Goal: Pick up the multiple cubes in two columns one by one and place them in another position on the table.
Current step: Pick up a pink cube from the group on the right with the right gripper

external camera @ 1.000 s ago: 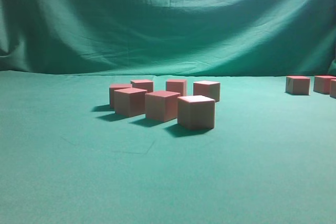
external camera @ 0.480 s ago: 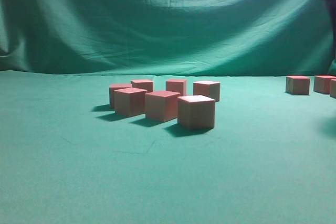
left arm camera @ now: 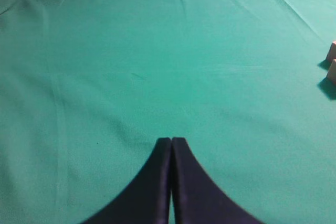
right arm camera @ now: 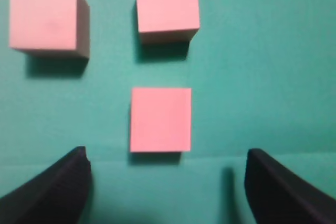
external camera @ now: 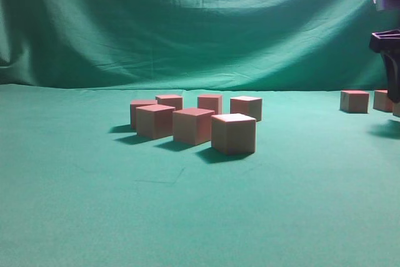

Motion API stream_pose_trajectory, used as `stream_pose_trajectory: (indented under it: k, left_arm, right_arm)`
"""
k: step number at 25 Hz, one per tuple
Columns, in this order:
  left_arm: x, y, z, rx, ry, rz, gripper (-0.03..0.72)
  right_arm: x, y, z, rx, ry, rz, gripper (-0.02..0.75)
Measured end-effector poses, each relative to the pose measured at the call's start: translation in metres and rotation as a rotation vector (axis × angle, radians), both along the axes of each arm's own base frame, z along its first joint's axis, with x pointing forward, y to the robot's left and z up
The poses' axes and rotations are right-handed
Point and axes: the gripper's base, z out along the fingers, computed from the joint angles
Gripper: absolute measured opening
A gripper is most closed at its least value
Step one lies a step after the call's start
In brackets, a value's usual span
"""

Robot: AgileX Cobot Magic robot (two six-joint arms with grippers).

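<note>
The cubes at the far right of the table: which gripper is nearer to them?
The right. The right gripper hangs open directly above those cubes, one just ahead of its fingertips. The left gripper is shut over bare table, away from them.

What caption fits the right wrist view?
Open right gripper hovering above three pink wooden cubes on the green cloth table.

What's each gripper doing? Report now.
Left gripper: shut, holding nothing, over bare table.
Right gripper: open, empty, above a cube.
</note>
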Motion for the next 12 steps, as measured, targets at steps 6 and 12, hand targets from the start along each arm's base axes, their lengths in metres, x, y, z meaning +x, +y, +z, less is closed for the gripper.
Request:
stream_pose_trajectory:
  k: [6, 12]
  left_arm:
    - [0.000, 0.000, 0.000, 0.000, 0.000, 0.000, 0.000]
    - [0.000, 0.000, 0.000, 0.000, 0.000, 0.000, 0.000]
  right_arm:
    - [0.016, 0.000, -0.008, 0.009, -0.025, -0.005, 0.566]
    - [0.025, 0.001, -0.017, 0.010, -0.020, -0.006, 0.521]
